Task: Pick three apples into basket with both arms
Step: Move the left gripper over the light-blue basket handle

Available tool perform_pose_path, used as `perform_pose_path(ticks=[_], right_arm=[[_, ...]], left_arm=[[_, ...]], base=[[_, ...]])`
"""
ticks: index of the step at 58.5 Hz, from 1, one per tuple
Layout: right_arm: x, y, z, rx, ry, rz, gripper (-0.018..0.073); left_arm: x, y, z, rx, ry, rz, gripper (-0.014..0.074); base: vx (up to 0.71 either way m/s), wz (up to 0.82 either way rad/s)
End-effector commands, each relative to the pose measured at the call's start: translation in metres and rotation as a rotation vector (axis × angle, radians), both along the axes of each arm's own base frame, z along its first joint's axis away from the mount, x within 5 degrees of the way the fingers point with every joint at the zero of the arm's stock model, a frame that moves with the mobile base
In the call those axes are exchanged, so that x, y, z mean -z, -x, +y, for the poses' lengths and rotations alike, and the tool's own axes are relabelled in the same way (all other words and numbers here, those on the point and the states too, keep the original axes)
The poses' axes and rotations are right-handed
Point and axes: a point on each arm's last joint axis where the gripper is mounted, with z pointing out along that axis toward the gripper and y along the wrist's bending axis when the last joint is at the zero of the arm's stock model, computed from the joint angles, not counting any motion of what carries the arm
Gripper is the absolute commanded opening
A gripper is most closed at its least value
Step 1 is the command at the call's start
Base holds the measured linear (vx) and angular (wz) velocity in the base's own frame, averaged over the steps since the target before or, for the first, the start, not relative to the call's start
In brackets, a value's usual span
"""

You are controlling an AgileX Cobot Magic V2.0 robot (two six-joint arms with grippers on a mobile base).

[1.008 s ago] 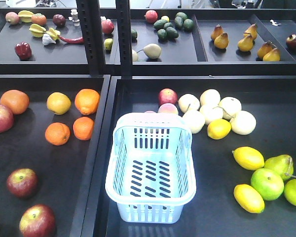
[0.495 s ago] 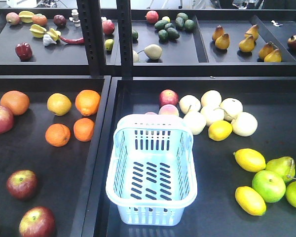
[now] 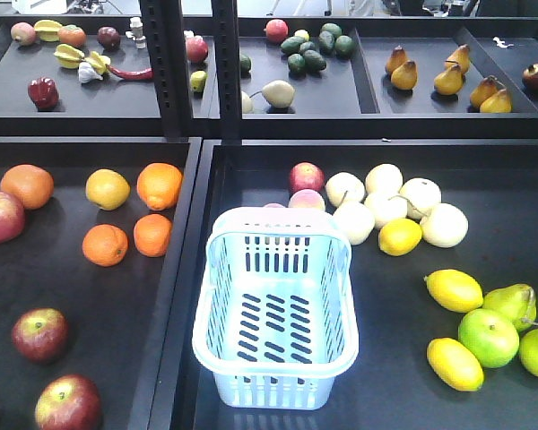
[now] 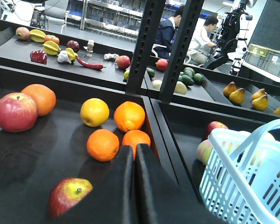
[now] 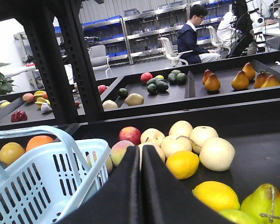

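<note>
**Change log.** Over the last second the whole front view slid a touch down, then held. No fruit has shifted against its neighbours. We read this as the camera settling, not as work on the task.

**Basket** (image 3: 273,387). Empty, standing in the right tray (image 3: 403,394), close to its left wall.

**Apples.** All lie in the left tray (image 3: 117,358); none is lifted.
- Near apple (image 3: 67,403): at the basket's 8 o'clock.
- Middle apple (image 3: 40,333): at the basket's 9 o'clock.
- Far apple (image 3: 0,216): larger and paler, at the basket's 10 o'clock.
- A fourth red edge shows at the frame's left border. We cannot tell which three are meant.

**Left fingers** (image 4: 123,186). Pressed together, holding nothing. The middle apple lies near, at their 8 o'clock.

**Right fingers** (image 5: 126,186). Also pressed together and empty. The basket is at their 9 o'clock and lemons (image 5: 182,164) at 4 o'clock.

**Standing.** We judge that all three picks are still to be made. The left arm is the better placed for the first, and its fingers must part before any grasp.
</note>
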Motion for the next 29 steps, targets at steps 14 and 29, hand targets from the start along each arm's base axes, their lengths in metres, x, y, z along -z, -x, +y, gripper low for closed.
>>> perform_pose_path(ticks=[14, 29], right_arm=[[-0.0037, 0.0007, -0.0006, 0.009, -0.002, -0.074, -0.0005], [-0.0037, 0.0007, -0.0006, 0.009, -0.002, -0.074, -0.0005]], left_arm=[[-0.0222, 0.0028, 0.003, -0.028, 0.227, -0.155, -0.0006], [-0.0252, 0.0032, 0.0053, -0.04, 0.464, -0.189, -0.0006]], base=[[0.0, 0.0], [0.0, 0.0]])
